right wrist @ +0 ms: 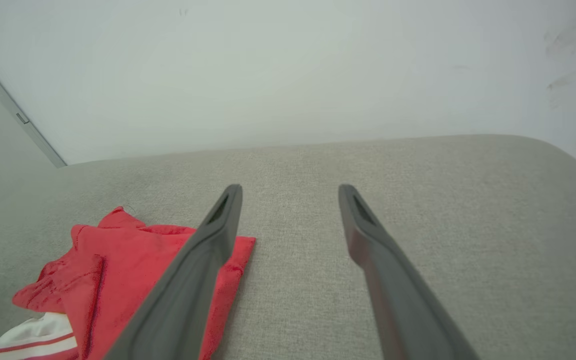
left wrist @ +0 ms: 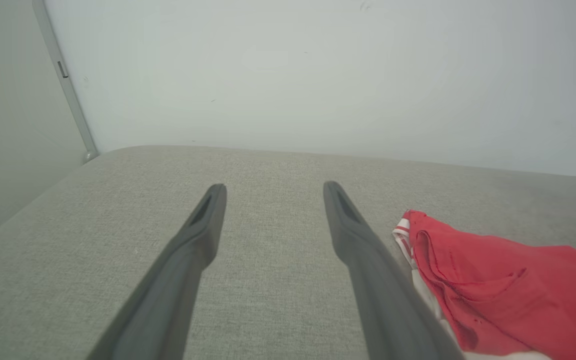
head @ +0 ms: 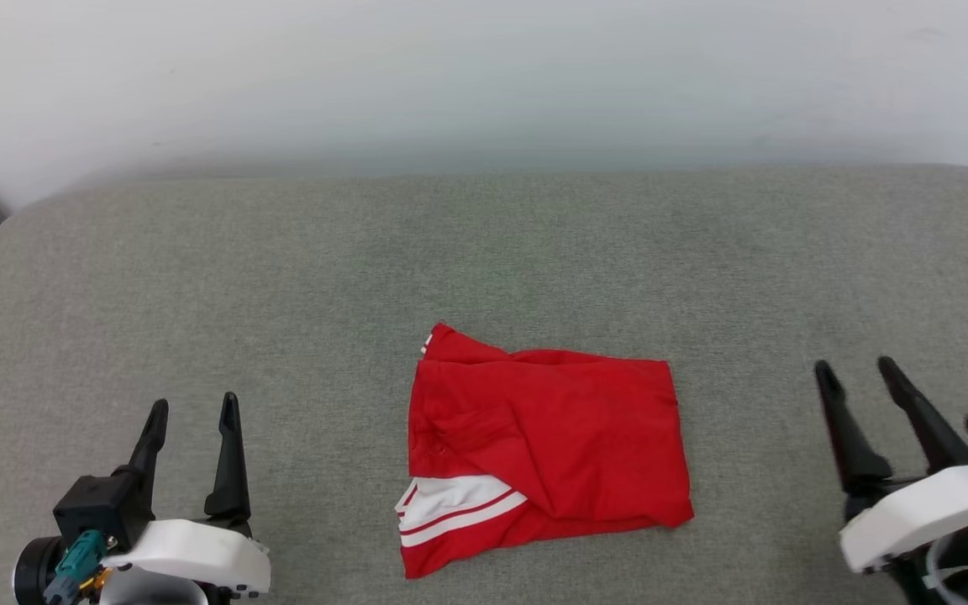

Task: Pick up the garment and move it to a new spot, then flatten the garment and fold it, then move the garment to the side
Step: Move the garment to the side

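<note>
Near centre of cushion [head: 282, 277]: folded garment [head: 551, 428], untouched; left gripper [head: 195, 400], right gripper [head: 854, 364] spread wide, empty. Likely side-move next; pinch all layers.

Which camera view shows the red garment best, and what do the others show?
The head view: the whole garment lies on the grey surface with every edge visible. The left wrist view shows one end, cut off by the frame; the right wrist view, a part crossed by a finger.

A grey woven-fabric cushion [head: 282, 277] with rounded far corners meets a plain white wall [head: 484, 76]. A slim grey metal strip [left wrist: 66, 85] runs up the wall's left corner.
</note>
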Available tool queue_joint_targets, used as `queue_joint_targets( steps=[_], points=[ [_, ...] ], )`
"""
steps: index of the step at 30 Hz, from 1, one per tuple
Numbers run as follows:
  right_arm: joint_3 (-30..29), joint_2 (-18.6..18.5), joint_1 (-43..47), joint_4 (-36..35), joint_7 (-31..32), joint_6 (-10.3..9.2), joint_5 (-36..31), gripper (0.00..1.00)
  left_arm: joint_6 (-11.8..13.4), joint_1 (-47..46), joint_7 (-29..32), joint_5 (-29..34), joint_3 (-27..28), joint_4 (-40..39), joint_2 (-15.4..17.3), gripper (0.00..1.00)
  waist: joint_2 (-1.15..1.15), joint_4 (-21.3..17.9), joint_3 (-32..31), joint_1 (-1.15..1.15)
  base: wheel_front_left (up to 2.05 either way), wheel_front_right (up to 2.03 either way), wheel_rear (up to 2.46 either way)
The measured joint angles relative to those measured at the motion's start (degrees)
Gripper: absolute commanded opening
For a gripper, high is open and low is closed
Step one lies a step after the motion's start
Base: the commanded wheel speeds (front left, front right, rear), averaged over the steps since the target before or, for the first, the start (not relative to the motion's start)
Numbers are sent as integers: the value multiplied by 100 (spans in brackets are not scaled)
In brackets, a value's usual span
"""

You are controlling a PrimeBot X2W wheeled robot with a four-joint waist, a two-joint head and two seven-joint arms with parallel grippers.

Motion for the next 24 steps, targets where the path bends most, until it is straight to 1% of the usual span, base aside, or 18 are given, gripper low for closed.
queue_joint_targets(
  steps=[2,4,6,7,9,11,12,13,15,17,18,22,23,24],
  points=[
    [-269,0,-29,111,314,0,286,100,-2,-26,-3,1,25,-32,-29,100,0,31,22,0,0,0,0],
    [-571,-22,-32,318,842,0,672,100,-27,-54,-5,12,49,-56,-49,100,0,76,38,0,0,0,0],
    [-786,-152,-16,608,1702,0,967,100,-42,-70,-5,20,68,-71,-91,100,0,128,40,0,0,0,0],
    [-968,-149,-44,705,2076,0,1232,100,-41,-70,-5,25,94,-85,-109,100,0,154,44,0,0,0,0],
    [-1341,-172,-148,950,2798,0,1488,100,-43,-76,-7,65,133,-126,-148,100,0,205,67,0,0,0,0],
    [-1693,-82,-296,1217,3556,-1,1703,100,-64,-86,-7,88,158,-168,-225,100,0,279,82,0,0,0,0],
    [-2065,231,-537,1501,4553,-1,1902,100,-115,-131,-7,166,222,-209,-311,100,0,410,120,0,0,0,0],
    [-2165,336,-641,1552,4835,-1,2041,100,-144,-160,-7,193,247,-234,-339,100,0,457,137,0,0,0,0],
    [-2298,457,-867,1648,5297,-1,2307,100,-185,-218,-7,254,298,-267,-403,100,0,564,177,0,0,0,0],
    [-2424,528,-1038,1773,5599,-1,2551,100,-231,-237,-7,308,335,-275,-468,100,0,674,226,0,0,0,0],
    [-2518,571,-1304,2024,5839,-1,2859,100,-309,-286,-7,376,394,-280,-563,100,0,814,331,0,0,0,0],
    [-2386,581,-1689,2691,5866,-1,3372,100,-454,-387,-8,447,453,-244,-711,100,0,1006,486,0,0,0,0],
    [-2024,579,-2054,3290,5711,0,3482,100,-606,-442,-7,569,499,-156,-886,100,0,1219,643,0,0,0,0],
    [-1942,579,-2097,3342,5675,1,3499,84,-647,-465,-7,587,513,-138,-913,100,0,1254,665,0,0,0,0]
  ],
)
